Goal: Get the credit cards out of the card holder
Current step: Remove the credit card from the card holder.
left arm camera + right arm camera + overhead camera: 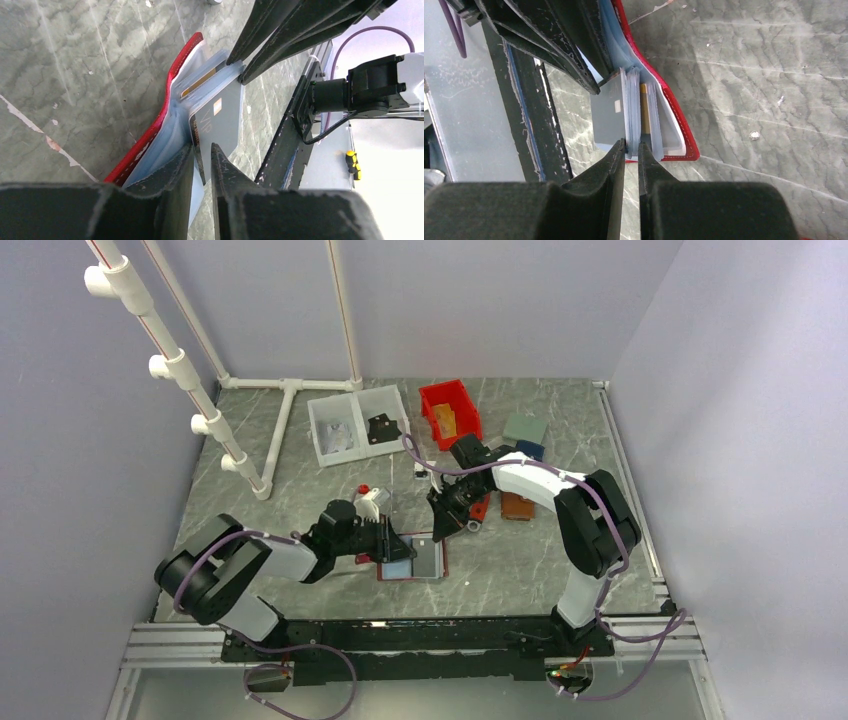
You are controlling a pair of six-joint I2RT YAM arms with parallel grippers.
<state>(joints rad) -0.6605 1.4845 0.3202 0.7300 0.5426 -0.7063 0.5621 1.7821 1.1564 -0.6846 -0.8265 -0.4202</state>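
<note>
Left gripper (202, 150), fingers slightly apart, straddles the grey credit card (222, 125), which sits partly out of the card holder (430, 560) lying open at the table's (520, 570) 6 o'clock. Right gripper (631, 147) is nearly closed over the pocket leaves (633, 100); whether it grips them I cannot tell. Pin those leaves, pinch the card squarely and draw it toward 9 o'clock. Open tabletop lies at 4 o'clock.

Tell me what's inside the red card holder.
A grey card sticks partly out of the card holder; a tan-orange card sits in a pale pocket nearer the red cover. Pocket layers cover the rest, so further cards cannot be seen.
</note>
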